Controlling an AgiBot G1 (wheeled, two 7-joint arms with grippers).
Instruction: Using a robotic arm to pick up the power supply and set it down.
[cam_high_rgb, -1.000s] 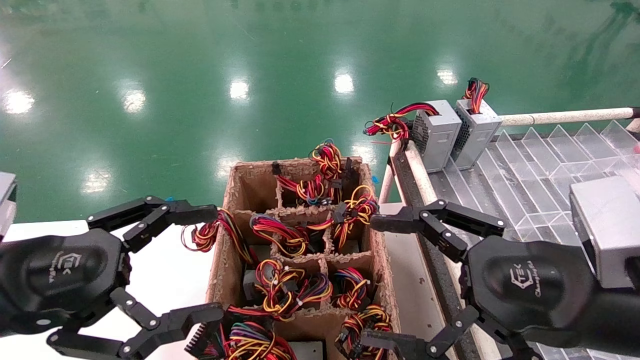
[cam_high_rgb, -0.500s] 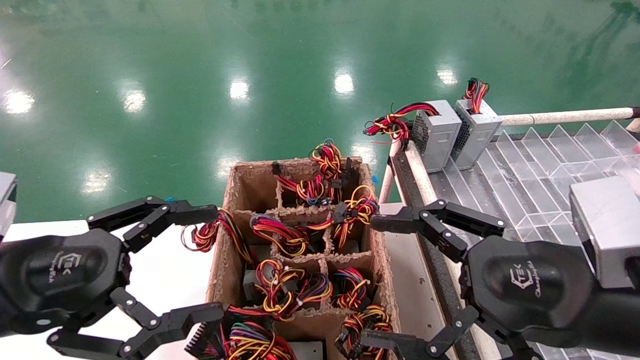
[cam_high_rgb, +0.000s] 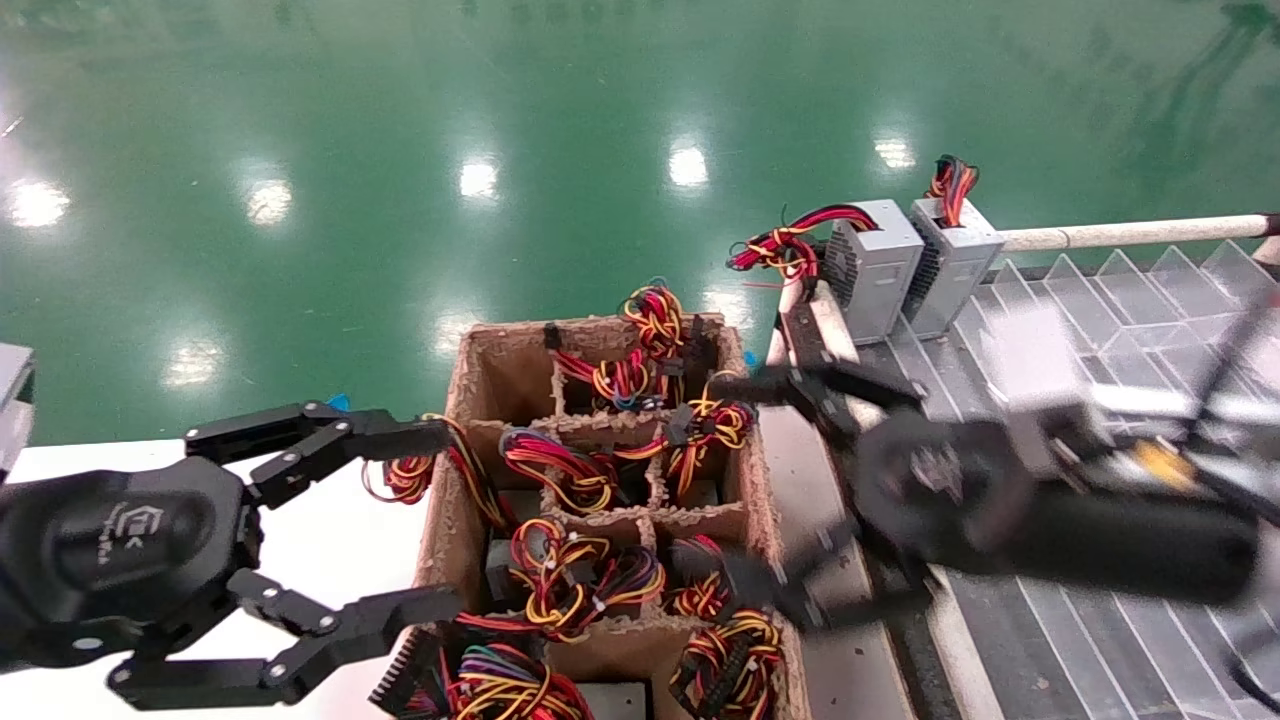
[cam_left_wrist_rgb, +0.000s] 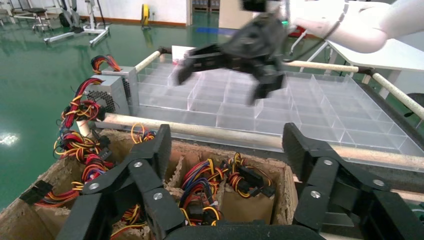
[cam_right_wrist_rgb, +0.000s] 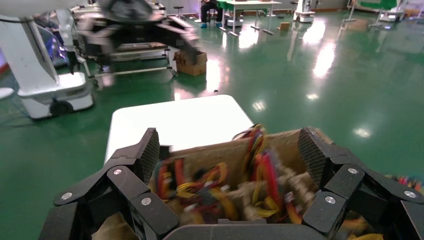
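Observation:
A brown divided carton (cam_high_rgb: 470, 400) holds several power supplies, mostly hidden under knotted yellow, orange and red wire bundles (cam_high_rgb: 570, 580). A bit of grey casing (cam_high_rgb: 497, 572) shows in a middle cell. My right gripper (cam_high_rgb: 745, 490) hangs open and blurred over the carton's right wall, beside one yellow-orange bundle (cam_high_rgb: 712, 420). In the right wrist view its fingers (cam_right_wrist_rgb: 148, 149) straddle the carton (cam_right_wrist_rgb: 220, 155) with nothing held. My left gripper (cam_high_rgb: 440, 520) stands open at the carton's left wall; its wrist view shows the same carton (cam_left_wrist_rgb: 300, 185) between its open jaws. The white arm (cam_left_wrist_rgb: 370, 25) shows far off.
Two grey boxes with red-and-black wires (cam_high_rgb: 870, 265) (cam_high_rgb: 950, 262) stand at the far end of a clear divided tray (cam_high_rgb: 1080, 300) on the right, edged by a pale rail (cam_high_rgb: 1120, 235). A white table (cam_high_rgb: 330, 540) lies under the carton's left. Green floor lies beyond.
My right gripper has moved away from me and slightly down, staying by the carton's right wall, and is blurred. The left gripper has stayed in place, its jaws starting to close.

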